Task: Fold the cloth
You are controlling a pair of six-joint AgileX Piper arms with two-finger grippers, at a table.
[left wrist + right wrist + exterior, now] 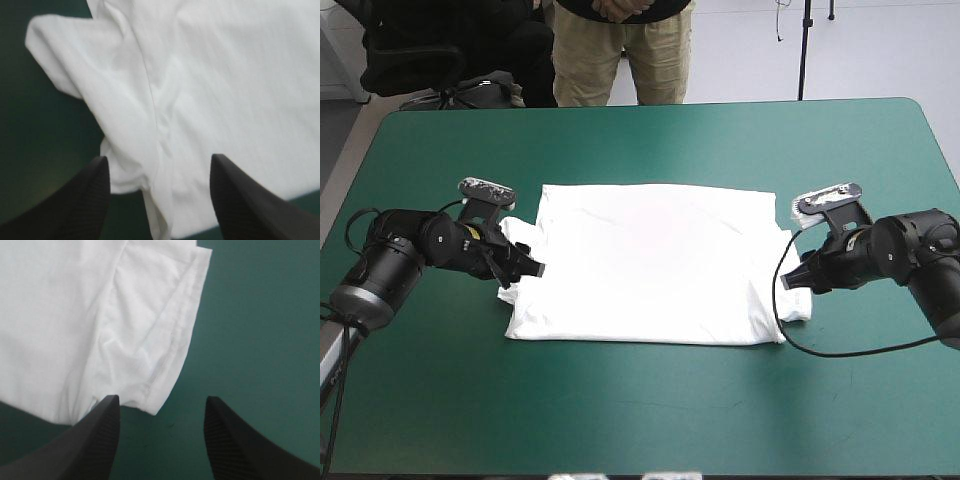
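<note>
The white T-shirt [655, 262] lies spread flat at the middle of the teal-green table, sleeves out to either side. My left gripper [532, 268] is raised above the shirt's left sleeve, open; in the left wrist view its black fingers [87, 200] straddle the rumpled sleeve [125, 135] and side seam. My right gripper [794, 281] is at the shirt's right sleeve, open as well. In the right wrist view the sleeve's hemmed edge [170, 345] lies just ahead of the fingers [95, 440], with bare cover between them.
Teal-green cover [650, 410] stretches bare in front of the shirt and behind it [650, 140]. The table's far edge runs near the top of the high view.
</note>
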